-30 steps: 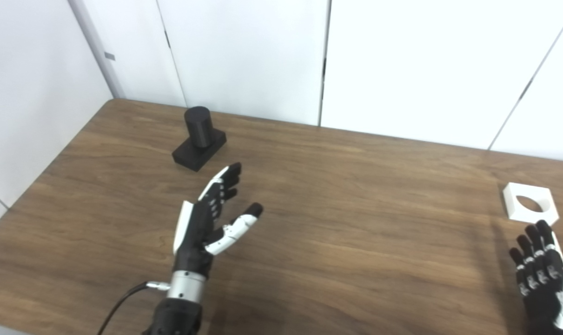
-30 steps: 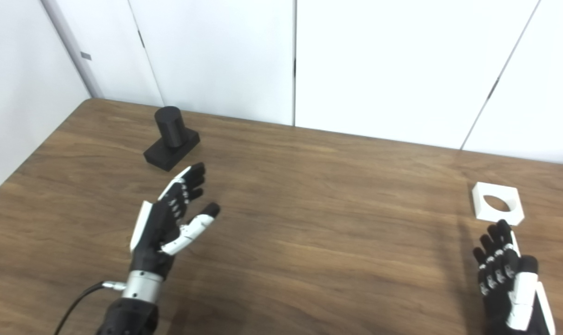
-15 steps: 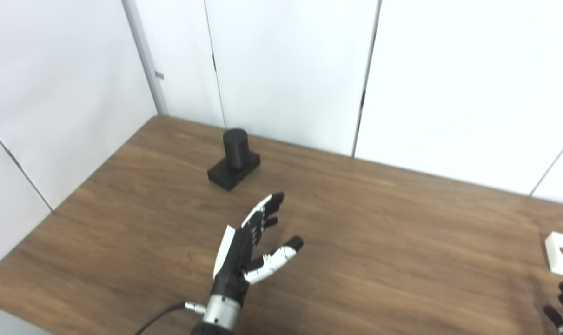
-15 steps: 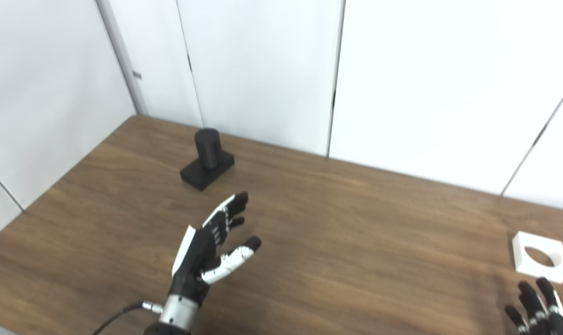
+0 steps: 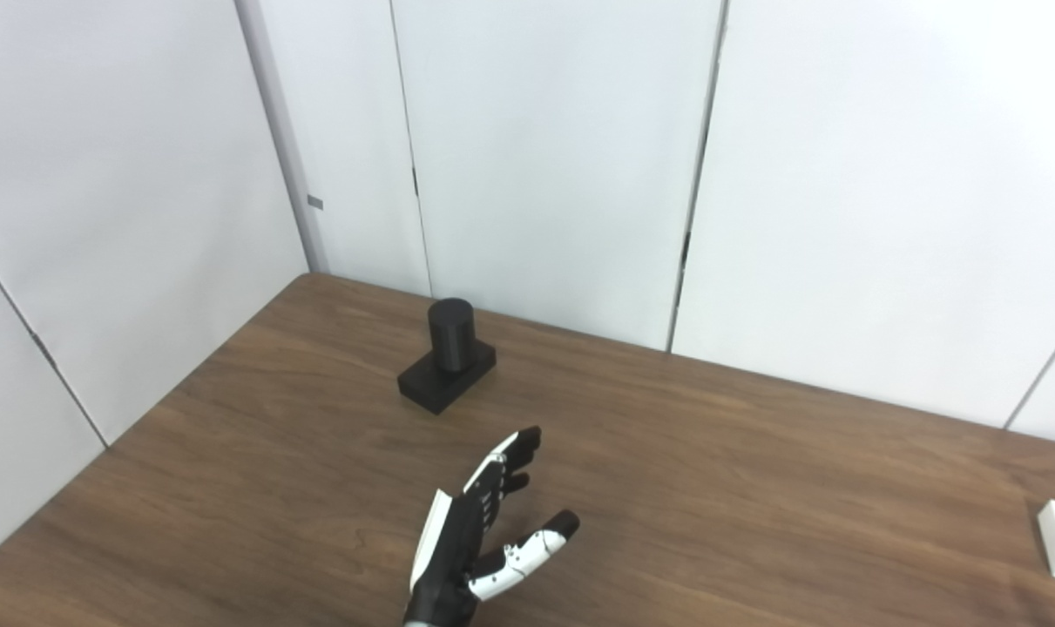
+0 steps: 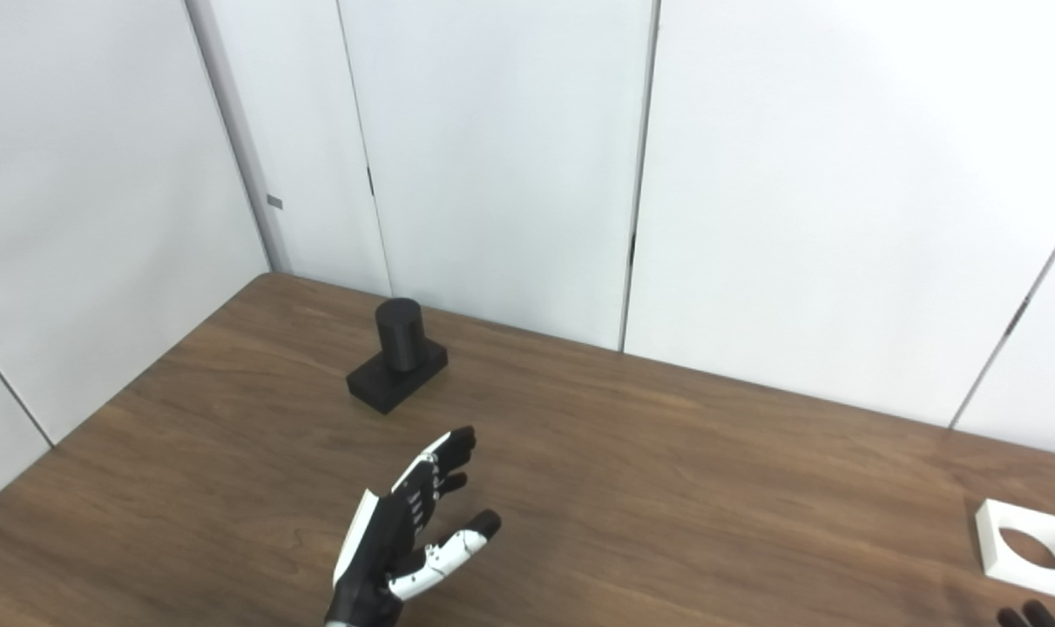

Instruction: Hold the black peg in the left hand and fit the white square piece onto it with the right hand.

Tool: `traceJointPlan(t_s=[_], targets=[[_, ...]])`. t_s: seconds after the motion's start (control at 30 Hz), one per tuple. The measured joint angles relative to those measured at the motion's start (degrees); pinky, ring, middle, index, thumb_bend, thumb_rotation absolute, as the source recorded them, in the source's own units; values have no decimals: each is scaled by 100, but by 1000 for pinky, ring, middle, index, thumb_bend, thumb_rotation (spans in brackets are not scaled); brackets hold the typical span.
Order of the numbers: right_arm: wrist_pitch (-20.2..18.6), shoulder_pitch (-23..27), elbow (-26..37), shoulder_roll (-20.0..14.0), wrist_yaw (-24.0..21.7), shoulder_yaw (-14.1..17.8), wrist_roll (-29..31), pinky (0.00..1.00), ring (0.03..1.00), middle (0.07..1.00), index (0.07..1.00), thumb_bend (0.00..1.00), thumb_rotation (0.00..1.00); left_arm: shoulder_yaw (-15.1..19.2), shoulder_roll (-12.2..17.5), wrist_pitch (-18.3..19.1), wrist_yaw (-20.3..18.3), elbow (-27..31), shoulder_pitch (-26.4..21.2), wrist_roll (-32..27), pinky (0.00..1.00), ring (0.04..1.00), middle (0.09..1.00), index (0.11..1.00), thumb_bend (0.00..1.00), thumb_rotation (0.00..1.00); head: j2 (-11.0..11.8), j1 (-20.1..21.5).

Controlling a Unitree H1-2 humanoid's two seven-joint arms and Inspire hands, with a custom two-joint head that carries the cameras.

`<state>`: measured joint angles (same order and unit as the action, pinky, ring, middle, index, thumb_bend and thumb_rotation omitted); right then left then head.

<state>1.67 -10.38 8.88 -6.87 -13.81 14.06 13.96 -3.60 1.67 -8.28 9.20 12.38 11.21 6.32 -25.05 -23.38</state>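
Note:
The black peg (image 5: 450, 329), a short cylinder on a square black base, stands upright on the wooden table (image 5: 754, 488) at the back left. My left hand (image 5: 482, 540) hovers open in front of it and a little to its right, fingers spread and pointing to the right of the peg, about a hand's length short of it and holding nothing. The white square piece (image 6: 1029, 549) with its round hole lies flat at the far right. Of my right hand (image 6: 1024, 616), only dark fingertips show at the bottom edge, just in front of the white piece and not touching it.
White wall panels (image 5: 544, 157) close off the table at the back and on the left. The table's left edge (image 5: 144, 409) runs diagonally beside the peg. Bare wood lies between the two pieces.
The camera has tilted up and turned left, so everything sits lower in the picture and my right hand has slid almost out of view. Neither hand has visibly moved over the table.

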Motion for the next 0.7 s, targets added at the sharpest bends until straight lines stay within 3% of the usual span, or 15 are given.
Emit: traceJointPlan(t_s=[0.27, 0.37, 0.6, 0.67, 0.7], targets=[[125, 9, -28, -9, -90, 1, 5, 1000, 1000, 976, 967, 716, 1000, -7, -2, -112, 29, -23, 3, 5, 846, 907, 923, 899, 726, 358, 79, 34], [135, 11, -31, -9, -91, -1, 5, 1000, 1000, 980, 971, 719, 1000, 36, -1, -88, 89, 6, 5, 138, 845, 903, 911, 893, 773, 373, 88, 97], [135, -6, -26, 2, -57, 3, -15, 1000, 1000, 985, 990, 723, 1000, 577, 103, 319, 116, 686, -16, 249, 885, 920, 918, 894, 918, 224, 123, 334], [135, -11, -26, 3, -51, 1, -33, 1000, 1000, 992, 997, 728, 1000, 748, 143, 648, 105, 827, -30, 292, 873, 923, 919, 900, 953, 251, 141, 334], [135, -16, -26, 2, -54, 1, -36, 1000, 1000, 996, 999, 721, 1000, 813, 172, 905, 97, 907, -46, 460, 850, 914, 918, 901, 959, 335, 149, 334]])
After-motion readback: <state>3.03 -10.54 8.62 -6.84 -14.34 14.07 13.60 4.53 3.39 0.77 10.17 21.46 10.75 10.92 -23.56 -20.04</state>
